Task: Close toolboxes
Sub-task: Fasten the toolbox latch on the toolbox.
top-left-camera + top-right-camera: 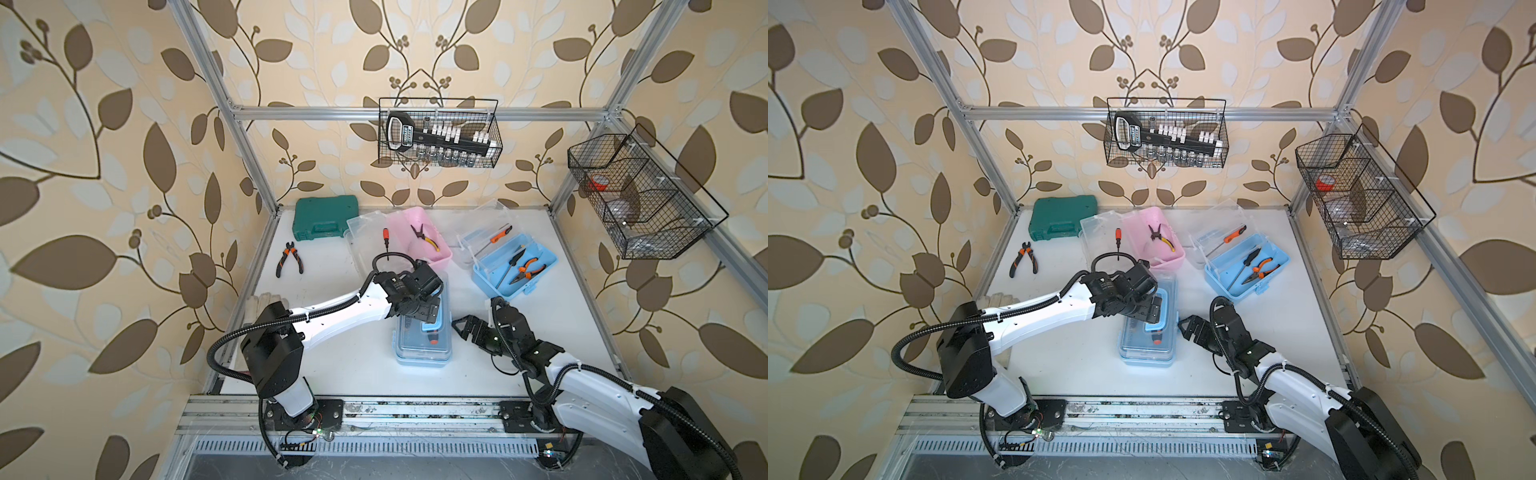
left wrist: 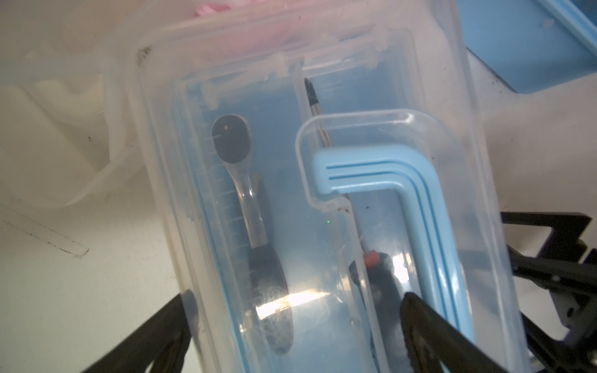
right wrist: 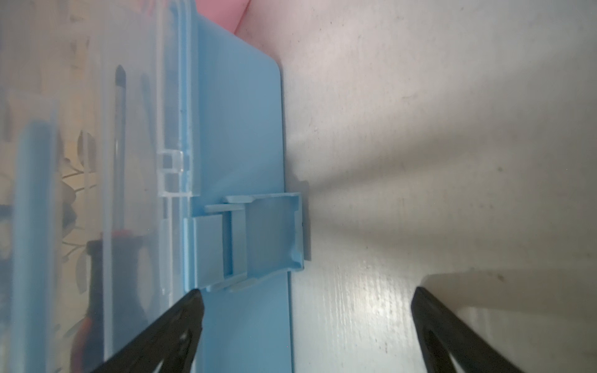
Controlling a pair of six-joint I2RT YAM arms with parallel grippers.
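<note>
**Tabletop (image 1: 332,365) contents, by position in the top views (12 o'clock = back wall)**

1. Near blue toolbox (image 1: 424,353), centre. Clear lid down, blue handle (image 2: 403,181) lying flat on it. Inside: 1 ratchet (image 2: 245,206) and 1 screwdriver (image 2: 374,261) with a red collar. The latch (image 3: 268,239) at its 3 o'clock side sticks out, unfastened.
2. Pink toolbox (image 1: 436,259), 12 o'clock. Open. Inside: 1 yellow-handled pliers (image 1: 424,237). Its clear lid (image 1: 365,232) lies open at the box's 9 o'clock side, carrying 1 orange-handled screwdriver (image 1: 386,243).
3. Far blue toolbox (image 1: 494,286), 2 o'clock. Open. Inside: 1 black-handled screwdriver (image 1: 513,264) and 1 orange-handled pliers (image 1: 528,270). Its raised clear lid (image 1: 473,245) holds 1 orange-handled tool (image 1: 496,237).
4. Green hard case (image 1: 326,224), 11 o'clock. Closed.
5. Loose orange-and-black pliers (image 1: 289,259), 10 o'clock.
6. Back wire basket (image 1: 386,160), on the wall at 12 o'clock: 1 socket set (image 1: 440,139).
7. Side wire basket (image 1: 681,249), at 2 o'clock: 1 red roll (image 1: 598,182); other contents unclear.

**Arms**

- Left gripper (image 2: 297,295): over item 1's lid, fingers (image 2: 429,326) spread apart, gripping nothing.
- Right gripper (image 3: 307,290): at item 1's 3 o'clock side, facing the latch; fingers (image 3: 174,323) spread wide, gripping nothing, 1 by the lid rim, 1 over bare tabletop.
</note>
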